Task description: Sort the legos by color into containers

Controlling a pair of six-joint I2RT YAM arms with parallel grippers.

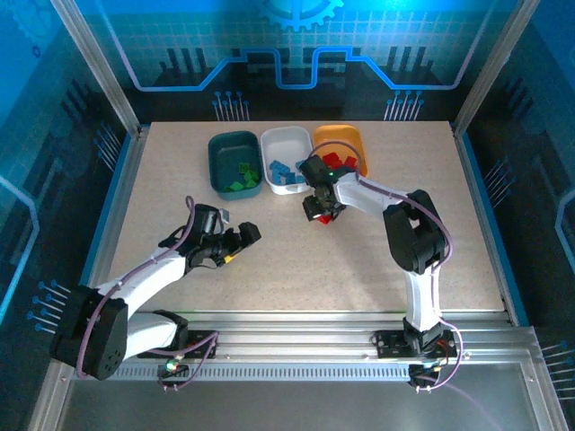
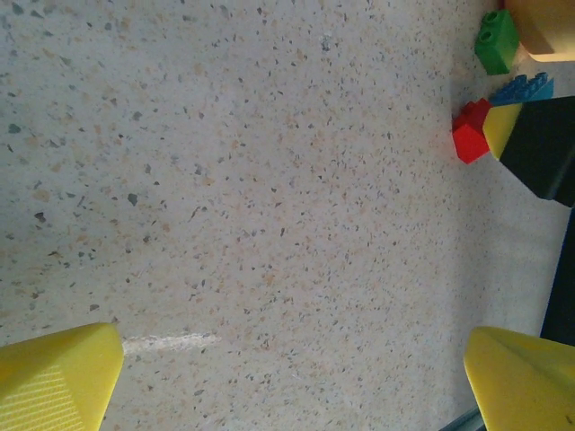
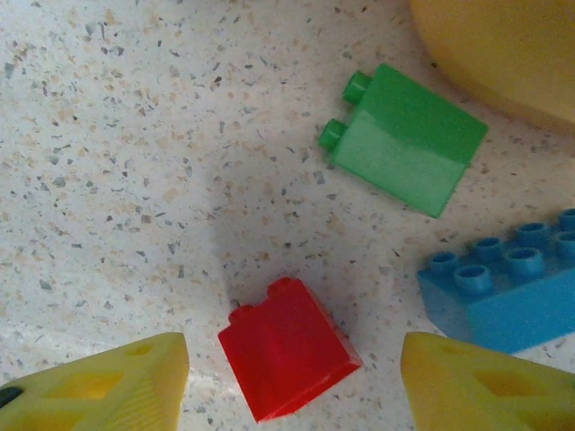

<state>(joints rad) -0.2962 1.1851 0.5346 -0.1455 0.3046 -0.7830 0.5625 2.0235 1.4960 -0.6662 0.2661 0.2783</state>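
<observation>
My right gripper (image 3: 292, 352) (image 1: 322, 209) is open and low over the table, and a red lego (image 3: 287, 359) (image 2: 469, 135) lies between its fingers with a gap on each side. A green lego (image 3: 404, 139) (image 2: 497, 40) lies beyond it and a blue lego (image 3: 508, 292) (image 2: 521, 88) lies to the right, by the right finger. At the back stand the three containers: the teal tray (image 1: 220, 162) holds green legos, the white tray (image 1: 286, 142) blue ones, the orange tray (image 1: 341, 136) red ones. My left gripper (image 2: 295, 359) (image 1: 247, 237) is open over bare table.
The speckled table (image 1: 314, 269) stretches bare in front of both grippers. The orange tray's rim (image 3: 503, 54) is close behind the green lego. Blue side rails (image 1: 121, 193) edge the table, and a metal rail (image 1: 314, 346) runs along the near edge.
</observation>
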